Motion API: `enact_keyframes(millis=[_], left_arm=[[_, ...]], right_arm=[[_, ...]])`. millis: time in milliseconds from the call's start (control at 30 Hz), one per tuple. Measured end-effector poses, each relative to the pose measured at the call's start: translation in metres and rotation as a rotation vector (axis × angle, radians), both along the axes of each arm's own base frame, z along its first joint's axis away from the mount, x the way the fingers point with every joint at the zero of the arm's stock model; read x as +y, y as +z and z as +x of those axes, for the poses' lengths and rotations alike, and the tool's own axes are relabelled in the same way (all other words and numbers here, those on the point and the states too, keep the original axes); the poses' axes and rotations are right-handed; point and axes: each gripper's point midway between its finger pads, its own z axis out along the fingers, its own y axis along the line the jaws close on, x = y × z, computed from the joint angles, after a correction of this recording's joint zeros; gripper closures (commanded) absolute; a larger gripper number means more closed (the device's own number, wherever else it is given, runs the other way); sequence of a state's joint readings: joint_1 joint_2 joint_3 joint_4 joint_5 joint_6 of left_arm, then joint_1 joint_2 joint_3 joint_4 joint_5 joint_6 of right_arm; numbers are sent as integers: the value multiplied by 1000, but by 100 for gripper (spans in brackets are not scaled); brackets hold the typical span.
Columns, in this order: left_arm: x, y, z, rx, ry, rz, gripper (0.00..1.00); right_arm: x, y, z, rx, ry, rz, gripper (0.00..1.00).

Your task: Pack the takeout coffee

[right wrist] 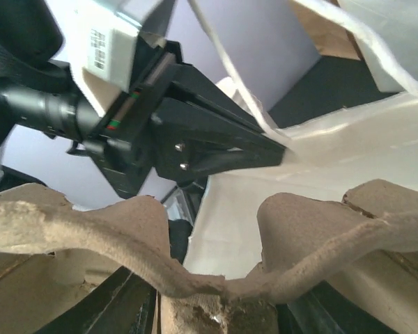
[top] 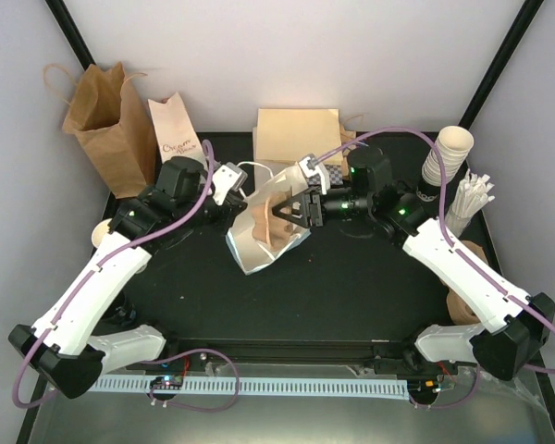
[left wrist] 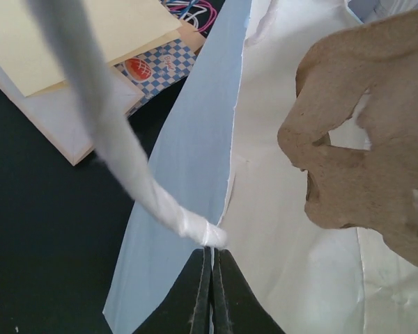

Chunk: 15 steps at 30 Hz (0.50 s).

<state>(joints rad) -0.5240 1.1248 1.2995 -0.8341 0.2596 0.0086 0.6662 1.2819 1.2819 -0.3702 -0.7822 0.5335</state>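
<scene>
At centre, the right gripper pinches a brown moulded-pulp cup carrier inside a white paper bag. The left gripper, pressed together, nips the bag's rim. Bare cream cups stack at 2 o'clock. The script on a narrow white bag at 11 o'clock is only partly readable. The takeout coffee cannot be picked out.

A lab test cell: plain white walls, black frame posts, black table holding paper bags and cups.
</scene>
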Motion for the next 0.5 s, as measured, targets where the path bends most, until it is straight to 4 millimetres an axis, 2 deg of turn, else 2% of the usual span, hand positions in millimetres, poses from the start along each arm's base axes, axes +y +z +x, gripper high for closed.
enact_keyframes(millis=[233, 300, 500], left_arm=[[-10, -9, -11, -20, -56, 12, 98], [-12, -11, -18, -42, -73, 14, 99], [-8, -14, -33, -122, -90, 19, 99]], right_arm=[[-13, -34, 3, 57, -66, -138, 57], [-14, -38, 3, 74, -76, -152, 58], [-22, -57, 9, 209, -114, -100, 58]])
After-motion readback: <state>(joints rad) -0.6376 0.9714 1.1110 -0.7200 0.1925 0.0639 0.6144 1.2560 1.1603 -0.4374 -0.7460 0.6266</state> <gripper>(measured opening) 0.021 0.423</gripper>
